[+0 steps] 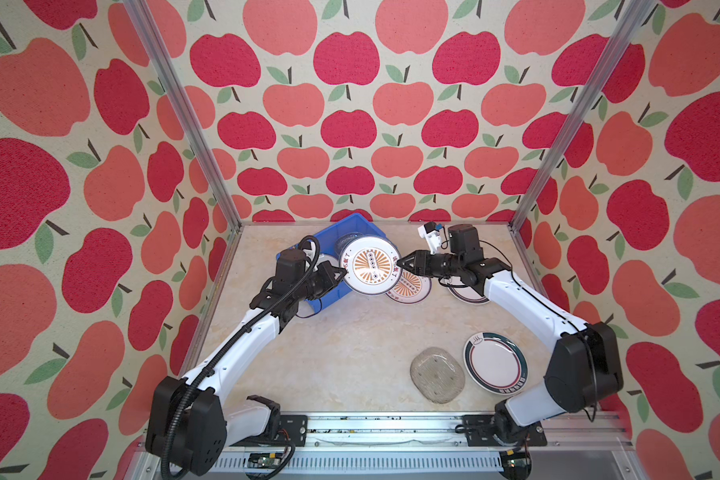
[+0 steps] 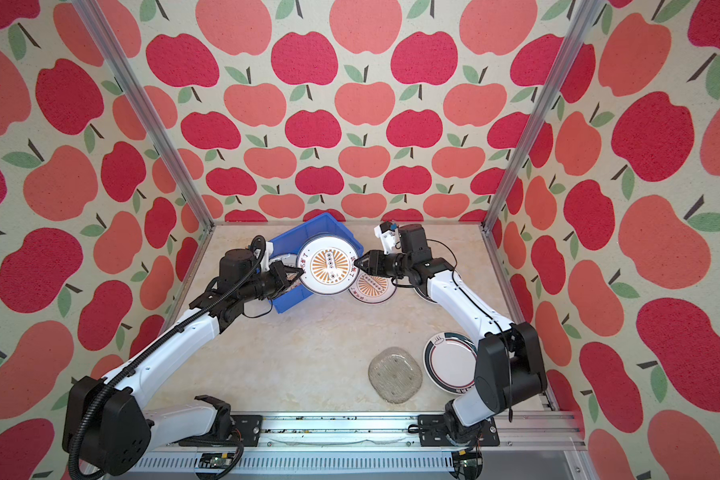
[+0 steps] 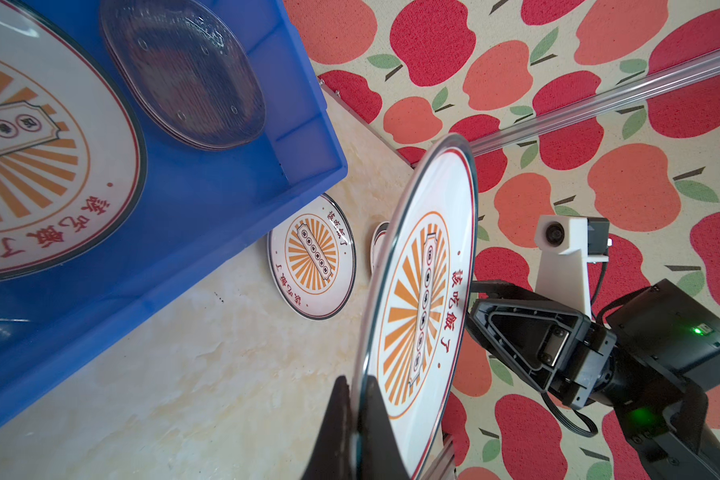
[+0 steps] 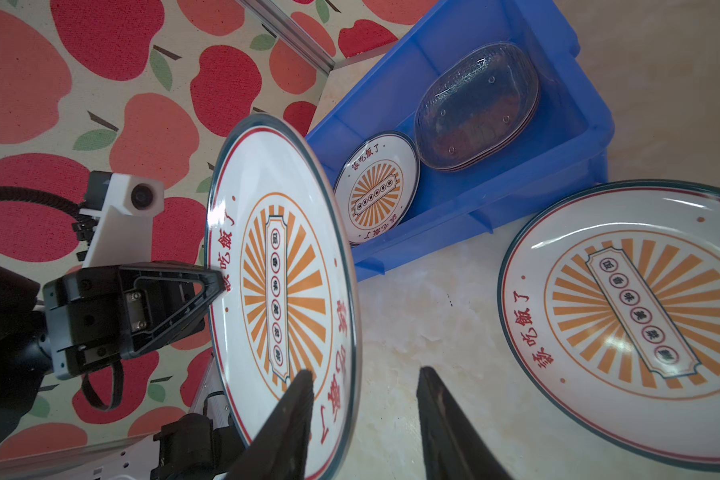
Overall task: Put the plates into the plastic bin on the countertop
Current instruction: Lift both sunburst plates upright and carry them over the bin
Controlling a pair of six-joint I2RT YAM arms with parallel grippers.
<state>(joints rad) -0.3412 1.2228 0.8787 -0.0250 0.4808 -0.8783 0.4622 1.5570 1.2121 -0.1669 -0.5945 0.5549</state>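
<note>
While left fingers (image 1: 342,272) pinch sunburst plate (image 1: 370,266) over blue bin (image 1: 352,220) edge, right fingers (image 1: 402,264) stand apart, gripping nothing. Bin holds second sunburst plate (image 4: 377,187), glass stack (image 4: 474,108). Four plates (image 1: 495,361) left on tabletop (image 1: 329,353).

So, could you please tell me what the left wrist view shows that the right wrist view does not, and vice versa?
Only the left wrist view: the left gripper shut on the rim of the held sunburst plate, and the right gripper seen from outside.
Only the right wrist view: the right gripper's jaws open either side of that rim, and the left gripper from outside.
Both: the blue bin holding a second sunburst plate and stacked clear glass plates, and a third sunburst plate on the countertop.
</note>
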